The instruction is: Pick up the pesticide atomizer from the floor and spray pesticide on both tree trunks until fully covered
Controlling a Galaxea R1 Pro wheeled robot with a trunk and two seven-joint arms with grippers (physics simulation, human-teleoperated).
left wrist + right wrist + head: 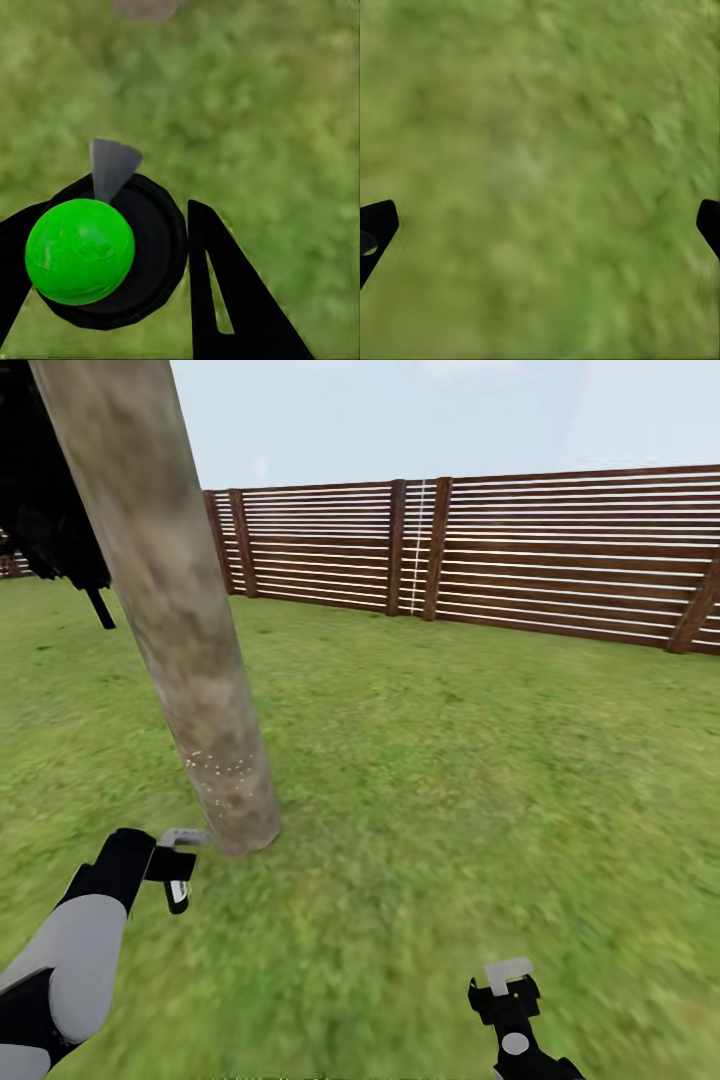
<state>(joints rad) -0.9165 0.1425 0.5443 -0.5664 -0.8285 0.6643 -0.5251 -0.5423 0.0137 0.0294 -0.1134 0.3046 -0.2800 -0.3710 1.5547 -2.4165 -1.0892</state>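
Note:
A thick, mottled grey-brown tree trunk [170, 610] rises from the garden lawn at the left, leaning in the picture. Fine white specks of pesticide [215, 765] dot its lower part. In the left wrist view the atomizer [82, 251], with a bright green round top, black body and grey nozzle, sits between the black fingers. My left gripper [112, 225] is shut on it and hangs low [175, 865], just left of the trunk's base [142, 7]. My right gripper [505, 985] is open over bare grass [544, 217] at the lower right.
A brown slatted wooden fence [560, 550] runs across the back. Dark foliage [45, 510] hangs at the upper left behind the trunk. Green lawn [450, 760] stretches from the trunk to the fence.

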